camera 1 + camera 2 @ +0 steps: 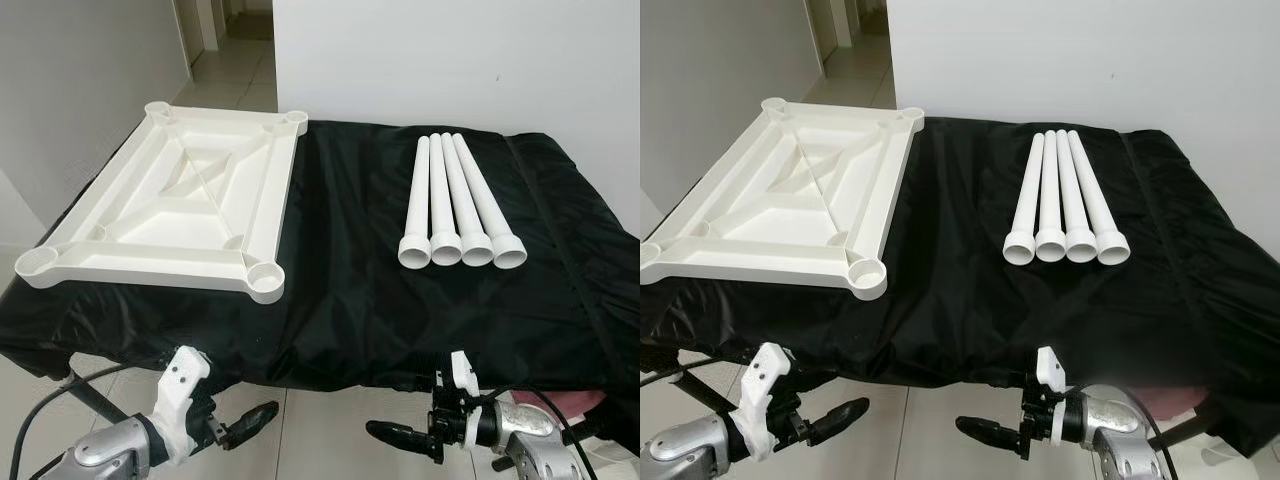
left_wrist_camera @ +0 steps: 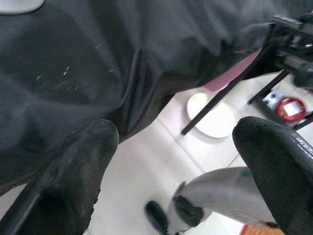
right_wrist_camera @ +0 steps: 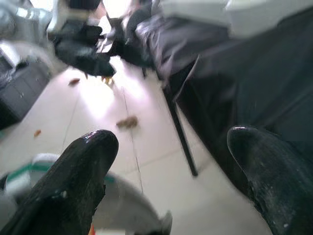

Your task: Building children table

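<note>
Tabletop [image 1: 170, 200] upside-down beside four legs [image 1: 455, 205]

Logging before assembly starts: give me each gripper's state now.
Left gripper: open, holding nothing, below the table's near edge.
Right gripper: open, holding nothing, also below the near edge.

tabletop [image 1: 660, 255] corner cut off at edge, right wrist view's background blurred
</note>
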`<state>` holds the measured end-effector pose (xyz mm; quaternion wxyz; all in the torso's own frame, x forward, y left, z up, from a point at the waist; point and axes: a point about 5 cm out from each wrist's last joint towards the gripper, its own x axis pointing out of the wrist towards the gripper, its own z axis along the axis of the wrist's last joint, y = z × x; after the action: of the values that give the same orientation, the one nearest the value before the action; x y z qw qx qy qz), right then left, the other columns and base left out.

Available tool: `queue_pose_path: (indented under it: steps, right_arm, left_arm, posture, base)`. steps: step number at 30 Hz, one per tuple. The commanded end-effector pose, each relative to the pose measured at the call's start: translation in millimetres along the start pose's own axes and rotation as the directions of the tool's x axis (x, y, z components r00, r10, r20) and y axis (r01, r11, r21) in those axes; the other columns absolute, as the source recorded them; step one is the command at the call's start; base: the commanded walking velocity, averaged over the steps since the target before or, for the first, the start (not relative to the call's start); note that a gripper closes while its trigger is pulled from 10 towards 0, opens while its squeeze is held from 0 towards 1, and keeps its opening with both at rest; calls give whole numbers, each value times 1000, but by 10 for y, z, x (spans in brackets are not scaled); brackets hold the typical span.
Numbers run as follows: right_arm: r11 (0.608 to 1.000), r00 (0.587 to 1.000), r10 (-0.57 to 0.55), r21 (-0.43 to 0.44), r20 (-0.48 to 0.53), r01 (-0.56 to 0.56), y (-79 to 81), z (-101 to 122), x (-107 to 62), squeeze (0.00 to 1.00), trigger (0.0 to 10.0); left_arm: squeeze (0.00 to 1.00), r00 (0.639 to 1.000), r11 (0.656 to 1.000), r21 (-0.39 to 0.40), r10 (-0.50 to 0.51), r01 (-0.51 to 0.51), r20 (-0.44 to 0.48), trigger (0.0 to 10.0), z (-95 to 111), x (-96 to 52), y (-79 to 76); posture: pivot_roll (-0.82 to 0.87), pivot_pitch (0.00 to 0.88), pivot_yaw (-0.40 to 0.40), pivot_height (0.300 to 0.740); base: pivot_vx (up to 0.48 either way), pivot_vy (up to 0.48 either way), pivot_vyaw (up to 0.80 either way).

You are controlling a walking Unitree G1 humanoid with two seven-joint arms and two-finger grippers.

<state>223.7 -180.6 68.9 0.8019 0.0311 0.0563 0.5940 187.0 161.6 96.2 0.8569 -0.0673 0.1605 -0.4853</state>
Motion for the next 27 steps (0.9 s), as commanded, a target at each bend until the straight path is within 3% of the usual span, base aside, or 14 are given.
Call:
queue_pose_path:
  steps: [1,3,5,7,8,11,12,14,16,18,22,25,26,27]
  right_arm:
    - [1000,1000,-16,4,26,16,-16,34,-4,0,10000]
    - [998,996,-55,-3,63,55,-66,89,14,0,10000]
    - [977,962,-208,-15,176,214,-252,245,93,0,10000]
    - [977,962,-208,-15,176,214,-252,245,93,0,10000]
    - [958,936,-277,-10,218,286,-333,304,141,0,10000]
    - [958,936,-277,-10,218,286,-333,304,141,0,10000]
    - [932,901,-353,15,251,361,-413,357,187,0,10000]
    - [932,901,-353,15,251,361,-413,357,187,0,10000]
    - [850,798,-515,65,312,523,-529,459,332,0,10000]
    - [790,720,-603,136,342,597,-574,522,391,0,10000]
    - [772,695,-626,158,354,615,-579,547,399,0,10000]
    - [716,635,-683,156,361,681,-603,592,424,0,10000]
    - [716,635,-683,156,361,681,-603,592,424,0,10000]
    - [682,596,-712,162,371,713,-622,618,429,0,10000]
  left_arm:
    - [0,942,942,-7,-334,334,4,10000,26,-56,-165]
    - [0,945,945,-9,-327,328,27,10000,72,-57,-166]
    - [0,958,963,6,-270,271,101,10000,214,-4,-105]
    - [0,958,963,6,-270,271,101,10000,214,-4,-105]
    - [0,963,972,17,-232,232,137,10000,264,32,-66]
    - [0,963,972,17,-232,232,137,10000,264,32,-66]
    - [0,966,982,18,-188,188,174,10000,317,65,-28]
    - [0,966,982,18,-188,188,174,10000,317,65,-28]
    - [0,958,999,37,-25,14,287,10000,492,177,145]
    - [0,925,994,58,62,-90,375,10000,670,243,222]
    - [0,914,993,51,78,-107,398,10000,711,257,233]
    - [0,890,983,52,134,-174,435,10000,761,294,264]
    - [0,890,983,52,134,-174,435,10000,761,294,264]
    - [0,881,976,62,158,-207,446,10000,778,324,259]
  posture:
    - [-7,19,23,740]
    - [-7,20,21,740]
    - [-9,9,18,740]
    - [-9,9,18,740]
    - [-9,6,17,740]
    - [-9,6,17,740]
    - [-12,4,16,740]
    - [-12,4,16,740]
    - [-18,0,17,740]
    - [-20,0,18,740]
    - [-19,0,21,740]
    - [-24,0,24,740]
    - [-24,0,24,740]
    - [-25,0,28,740]
  base:
    - [0,0,0]
    - [0,0,0]
    - [0,0,0]
    - [0,0,0]
    - [0,0,0]
    - [0,0,0]
    - [0,0,0]
    - [0,0,0]
    - [0,0,0]
    - [0,0,0]
    - [0,0,0]
    - [0,0,0]
    - [0,0,0]
    - [0,0,0]
